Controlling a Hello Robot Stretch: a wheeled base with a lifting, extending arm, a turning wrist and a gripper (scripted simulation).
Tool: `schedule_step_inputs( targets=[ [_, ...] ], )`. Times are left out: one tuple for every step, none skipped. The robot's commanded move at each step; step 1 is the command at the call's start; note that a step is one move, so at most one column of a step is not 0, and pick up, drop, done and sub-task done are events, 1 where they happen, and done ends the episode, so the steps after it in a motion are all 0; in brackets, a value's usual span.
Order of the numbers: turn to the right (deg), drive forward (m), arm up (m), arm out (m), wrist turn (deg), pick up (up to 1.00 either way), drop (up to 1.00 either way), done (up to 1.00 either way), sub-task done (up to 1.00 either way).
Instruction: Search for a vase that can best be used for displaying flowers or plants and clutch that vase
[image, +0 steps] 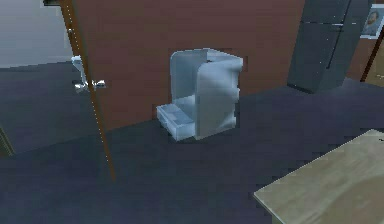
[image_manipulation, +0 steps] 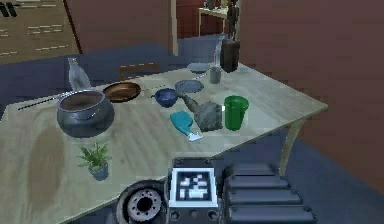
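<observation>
Cluttered wooden table (image_manipulation: 280, 100) behind jaws, their hold unclear

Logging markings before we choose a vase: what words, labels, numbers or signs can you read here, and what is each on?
No text can be read in either view.
White square at the arm side view's bottom edge: black block marks, a pattern, no letters.
Green cup, dark bottle, grey bowl: no print that I can make out.
Grey fridge in the forward view: nothing legible.
</observation>
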Motion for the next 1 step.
schedule_step_inputs(
  targets=[
    [0.0,0.00,0.00,0.50,0.0,0.00,0.00,0.00,0.00]
  ],
)
